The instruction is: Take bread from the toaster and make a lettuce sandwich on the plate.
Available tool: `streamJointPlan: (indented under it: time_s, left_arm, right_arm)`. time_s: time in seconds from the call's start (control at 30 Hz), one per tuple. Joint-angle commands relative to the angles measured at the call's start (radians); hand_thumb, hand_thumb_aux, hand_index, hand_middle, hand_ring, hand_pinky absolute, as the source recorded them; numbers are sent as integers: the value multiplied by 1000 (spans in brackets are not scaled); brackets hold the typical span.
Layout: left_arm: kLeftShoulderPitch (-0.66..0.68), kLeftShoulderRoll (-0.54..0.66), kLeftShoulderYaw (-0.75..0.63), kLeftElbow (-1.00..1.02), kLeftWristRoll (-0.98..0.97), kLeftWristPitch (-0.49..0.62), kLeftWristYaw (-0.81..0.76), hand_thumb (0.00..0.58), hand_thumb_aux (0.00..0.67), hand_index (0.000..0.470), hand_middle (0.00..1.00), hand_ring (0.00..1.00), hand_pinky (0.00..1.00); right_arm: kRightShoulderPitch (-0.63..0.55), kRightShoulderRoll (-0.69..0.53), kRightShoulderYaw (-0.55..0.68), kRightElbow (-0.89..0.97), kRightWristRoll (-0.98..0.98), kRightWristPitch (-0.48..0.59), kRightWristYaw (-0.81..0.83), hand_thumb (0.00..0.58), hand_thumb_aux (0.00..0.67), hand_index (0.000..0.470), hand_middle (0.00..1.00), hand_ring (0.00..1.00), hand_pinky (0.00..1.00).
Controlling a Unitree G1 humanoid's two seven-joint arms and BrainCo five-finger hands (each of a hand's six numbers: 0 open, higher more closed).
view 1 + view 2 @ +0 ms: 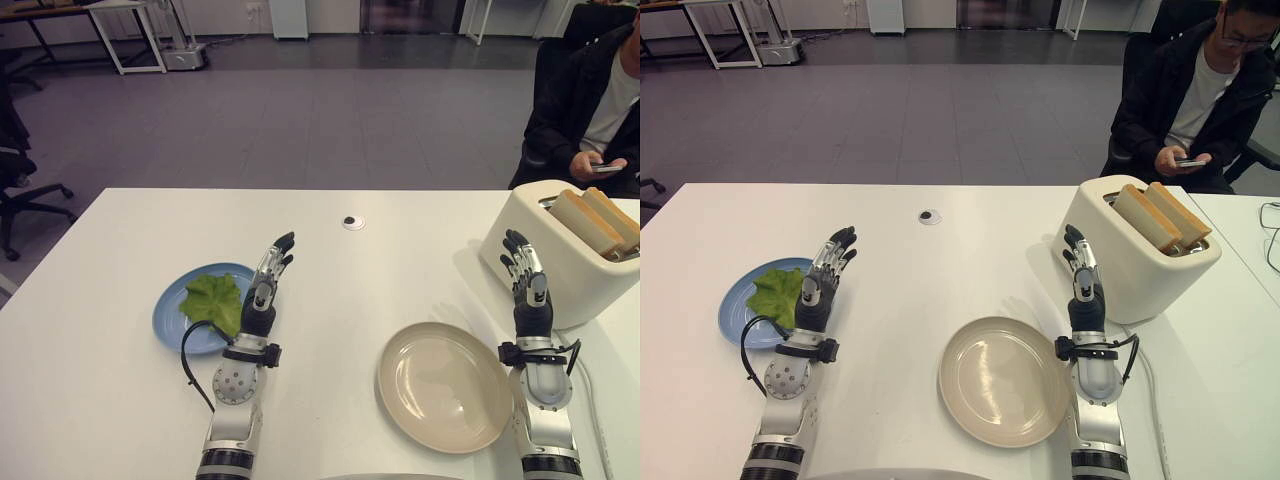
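while right hand (1083, 288) stands beside toaster (1152, 276), left hand (821, 284) beside lettuce plate (732, 320)

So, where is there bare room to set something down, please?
Free: the table between the left hand and the beige plate, and around the small disc behind. Crowded: the right hand between that plate and the toaster.

We have bare table (940, 270) between our left hand (823, 285) and right hand (1083, 285), with the beige plate (980, 400) lying low there. The toaster (1135, 265) walls off the right side, just beside the right hand, while its bread (1160, 215) stands open from above. A cable (742, 348) loops beside the blue plate (732, 325).
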State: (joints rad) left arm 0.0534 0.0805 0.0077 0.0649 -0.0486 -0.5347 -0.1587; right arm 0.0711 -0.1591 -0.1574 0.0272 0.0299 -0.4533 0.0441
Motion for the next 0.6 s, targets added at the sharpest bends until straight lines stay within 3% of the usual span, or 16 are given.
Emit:
streamJointPlan:
  time_s: [0.03,0.6]
  left_arm:
    - [-12,-1,-6,14,10,-1,0,0,0,0,0,0,0]
    - [-23,0,-5,22,10,-7,1,0,0,0,0,0,0]
  right_arm:
    - [-9,-2,-10,6,2,19,-4,0,0,0,0,0,0]
    - [-24,-8,-12,27,-4,13,-8,0,0,0,0,0,0]
